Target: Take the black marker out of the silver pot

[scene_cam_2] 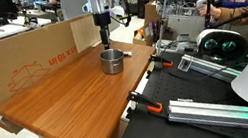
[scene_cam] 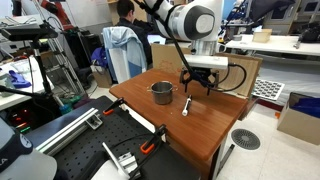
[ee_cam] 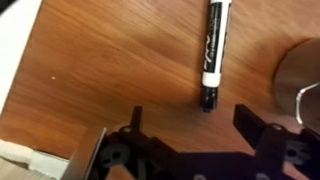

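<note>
Wrist view: we see black marker [ee_cam: 213, 50] flat on wooden table [ee_cam: 100, 60], upper centre; silver pot [ee_cam: 300, 75] at right edge; gripper [ee_cam: 190, 115] spread wide along bottom.

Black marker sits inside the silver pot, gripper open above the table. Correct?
Not quite. The black marker is not in the silver pot. It lies flat on the table beside the pot, as the wrist view shows. The gripper is open above the table, as you said.
</note>
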